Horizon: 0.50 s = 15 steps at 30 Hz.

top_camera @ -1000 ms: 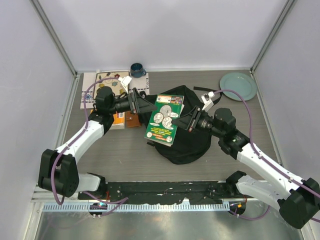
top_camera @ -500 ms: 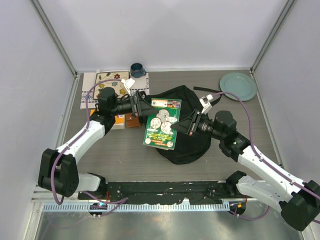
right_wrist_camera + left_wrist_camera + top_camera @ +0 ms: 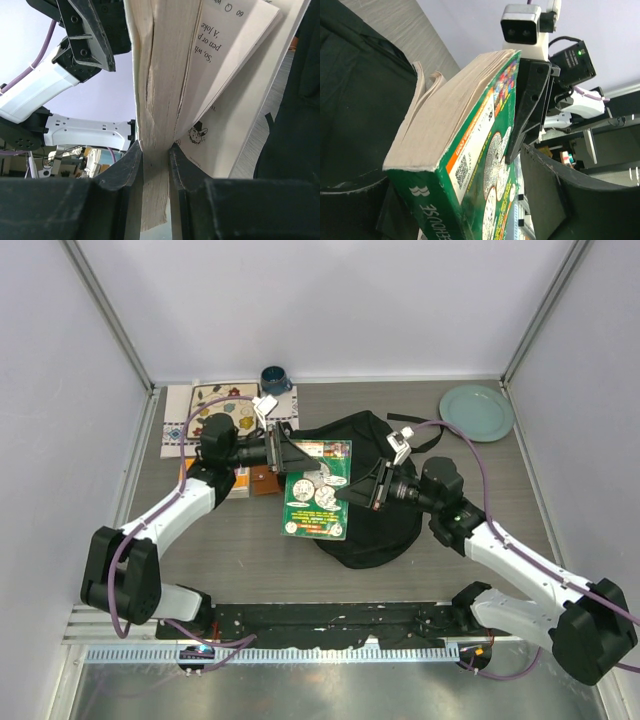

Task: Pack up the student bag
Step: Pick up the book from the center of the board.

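Right gripper (image 3: 352, 492) is pinching the green book (image 3: 316, 502) by its page edge; left gripper (image 3: 287, 453) is straddling its other end, grip unclear. The student bag (image 3: 388, 530) is lying beneath the book, nearer the right arm (image 3: 510, 560).

Teal plate (image 3: 476, 411), blue mug (image 3: 275, 379)

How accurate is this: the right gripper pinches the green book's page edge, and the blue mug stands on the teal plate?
The top view shows the blue mug standing well left of the teal plate, not on it. The right gripper does pinch the green book by its page edge.
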Each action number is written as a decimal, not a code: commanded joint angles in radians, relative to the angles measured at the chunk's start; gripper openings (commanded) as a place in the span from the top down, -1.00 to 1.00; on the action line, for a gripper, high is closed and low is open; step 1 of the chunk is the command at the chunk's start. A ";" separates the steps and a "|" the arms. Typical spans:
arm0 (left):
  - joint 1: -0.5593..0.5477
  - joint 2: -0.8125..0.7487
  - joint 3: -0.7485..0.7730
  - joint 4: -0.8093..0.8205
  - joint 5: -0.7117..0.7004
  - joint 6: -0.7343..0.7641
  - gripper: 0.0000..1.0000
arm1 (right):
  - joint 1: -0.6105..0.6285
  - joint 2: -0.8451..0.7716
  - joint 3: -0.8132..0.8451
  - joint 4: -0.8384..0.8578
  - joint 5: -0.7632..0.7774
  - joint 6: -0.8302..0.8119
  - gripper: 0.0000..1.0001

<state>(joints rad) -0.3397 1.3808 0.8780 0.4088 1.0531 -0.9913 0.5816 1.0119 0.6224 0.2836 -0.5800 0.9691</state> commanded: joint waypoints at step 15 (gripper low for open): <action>-0.022 -0.029 -0.011 0.108 0.010 -0.035 1.00 | -0.124 0.024 0.100 -0.157 0.082 -0.184 -0.07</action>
<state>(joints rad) -0.3470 1.3811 0.8654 0.4469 1.0500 -1.0008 0.4900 1.0664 0.6502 0.2512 -0.6941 0.8627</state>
